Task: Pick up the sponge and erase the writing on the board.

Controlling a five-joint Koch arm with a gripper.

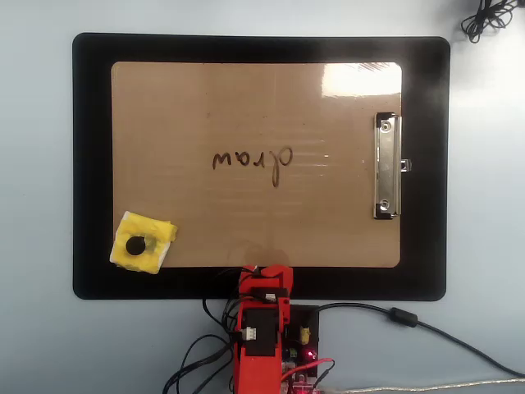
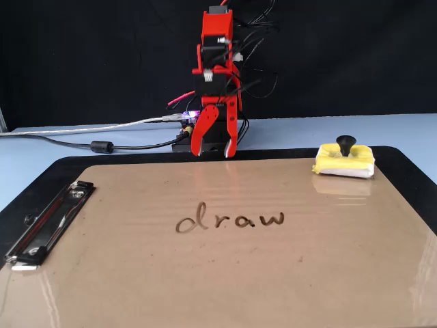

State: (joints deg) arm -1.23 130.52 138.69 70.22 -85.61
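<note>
Hanging above the board's (image 2: 225,260) far edge in the fixed view, the red tool (image 2: 213,152) is spreading its jaws apart, gripping nothing; the overhead view is hiding that gap beneath the arm. The sponge (image 1: 143,241) is lying on the board's corner opposite the clip (image 1: 386,165), well apart from the writing (image 1: 252,160).
</note>
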